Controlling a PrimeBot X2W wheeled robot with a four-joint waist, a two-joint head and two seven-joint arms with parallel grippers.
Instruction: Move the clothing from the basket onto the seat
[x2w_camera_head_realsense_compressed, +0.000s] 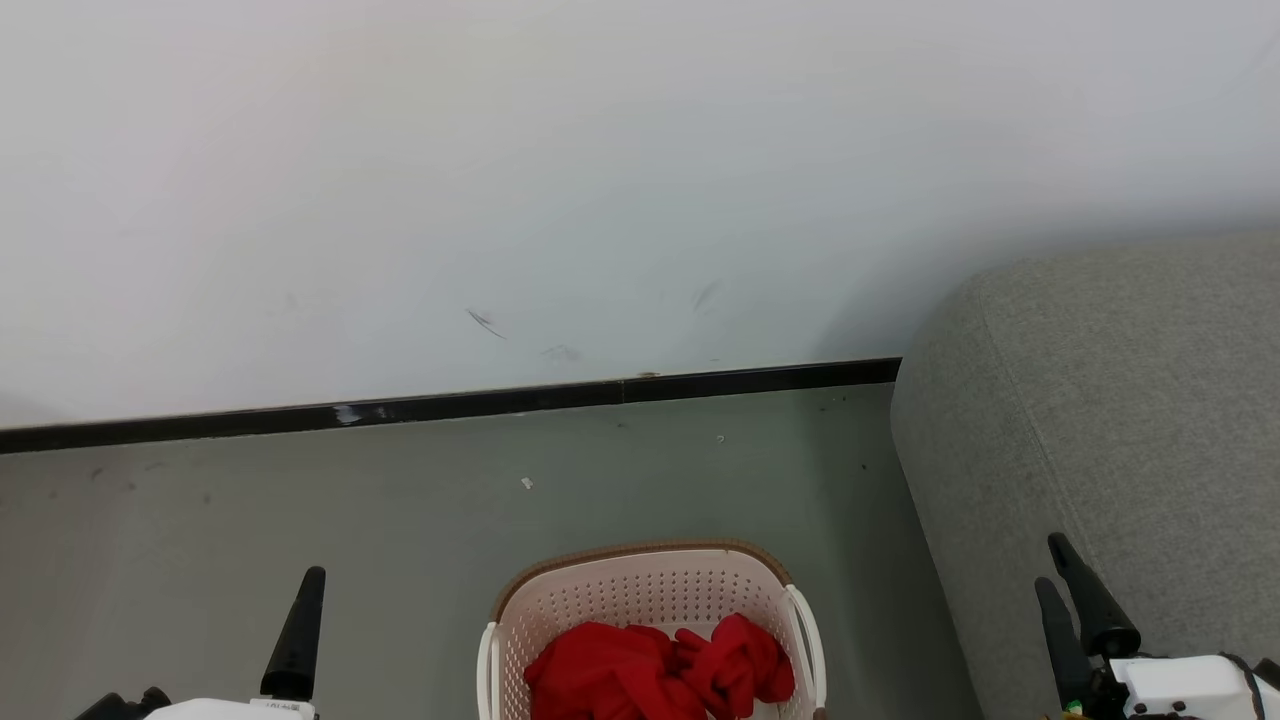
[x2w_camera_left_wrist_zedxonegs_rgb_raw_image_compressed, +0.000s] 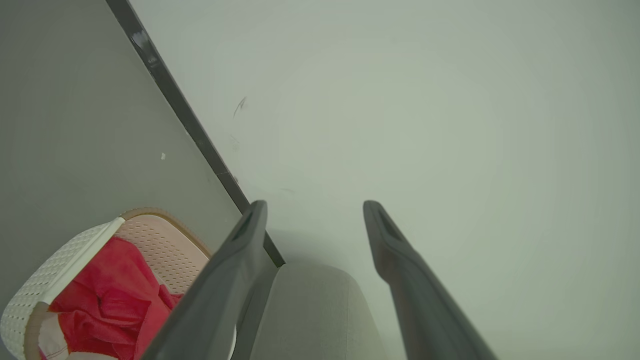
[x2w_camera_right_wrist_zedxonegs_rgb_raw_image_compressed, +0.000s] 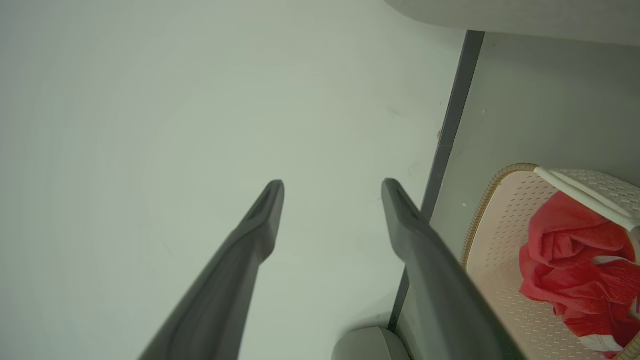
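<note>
**Item 1, the basket**: cream perforated plastic with a brown woven-look rim and a white handle on the side towards the seat. It stands on the floor, well out from the floor's back edge and cut off by the bottom of my head view. I find no lettering on it that I can read.

**Item 2, the clothing**: bright red soft fabric, bunched inside the basket below its rim. My right wrist view shows a white strip among the red folds. All that I see of it lies in the basket.

**Item 3, the seat**: grey woven upholstery with a rounded corner and a stitched seam. It stands at the floor's right side, its corner meeting the end of the black skirting.

**Item 4, left gripper**: jaws spread wide, with nothing between the fingers. In my head view it sits left of the basket and apart from it. A small mark on its white housing is too small for me to read.

**Item 5, right gripper**: jaws equally wide, holding nothing. It hangs in front of the seat's side, right of the basket.

**Item 6, wall**: pale, with a few dark scuffs just above the skirting.

**Room for moving:**
- A broad band of open floor runs between the basket and the skirting, with one white fleck on it.
- A narrower strip of floor separates the basket from the seat's side.
- Left of the basket the floor lies open to the edge of my view.
</note>
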